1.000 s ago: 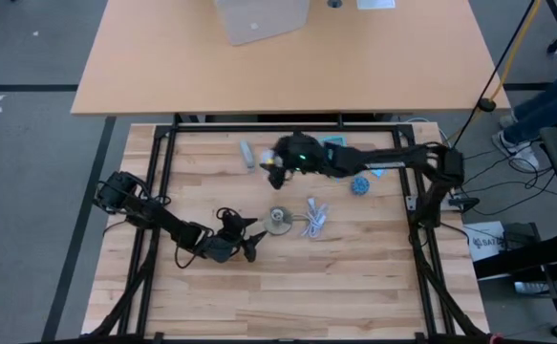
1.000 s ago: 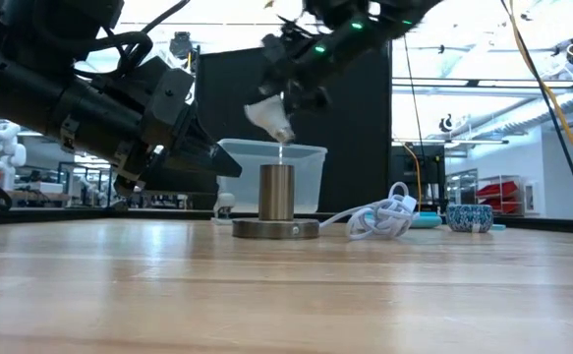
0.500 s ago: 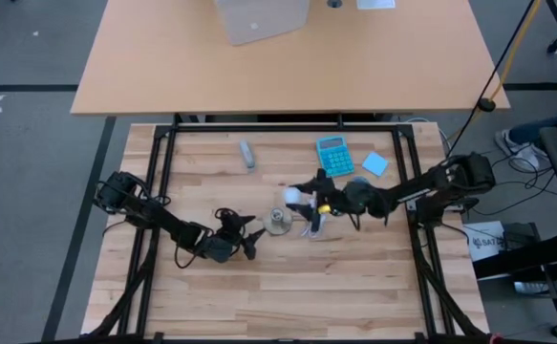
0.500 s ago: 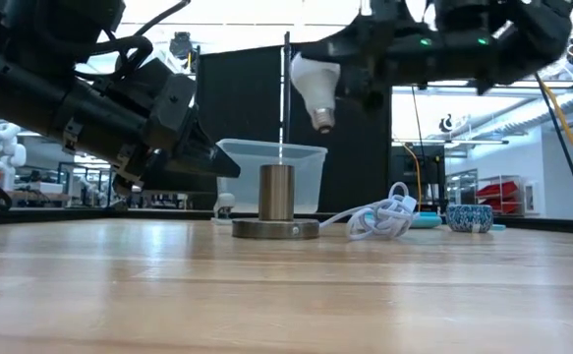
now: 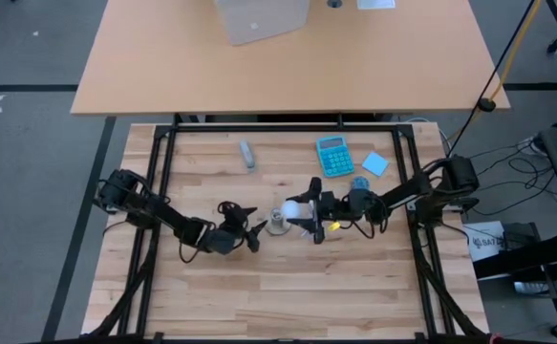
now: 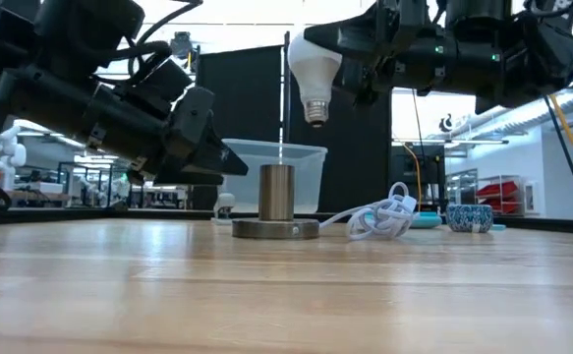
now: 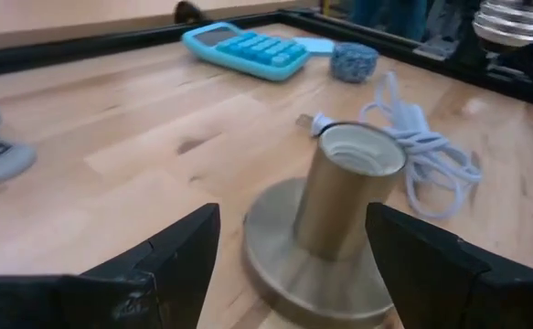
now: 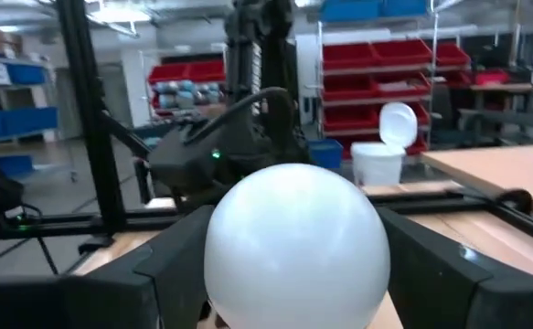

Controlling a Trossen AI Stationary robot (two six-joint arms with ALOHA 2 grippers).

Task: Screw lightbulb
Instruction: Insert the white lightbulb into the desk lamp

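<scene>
Lightbulb [image 6: 312,67] hangs upright, screw end down, gripped around its white head by the right gripper [image 6: 365,59], slightly to one side of and well above the socket [image 6: 276,192]. The left gripper [image 5: 249,232] waits spread wide and empty just beside the socket base [image 7: 289,260].

The left gripper [image 7: 289,265] has its two dark fingers [image 7: 170,265] spread apart, and just beyond their tips stands the brass socket [image 7: 350,187], upright on its round base [image 7: 284,274], its mouth open. Beside it lies a white coiled cable [image 7: 417,151]. Farther off sit a blue calculator [image 7: 243,47] and a small blue cup [image 7: 352,61].
</scene>
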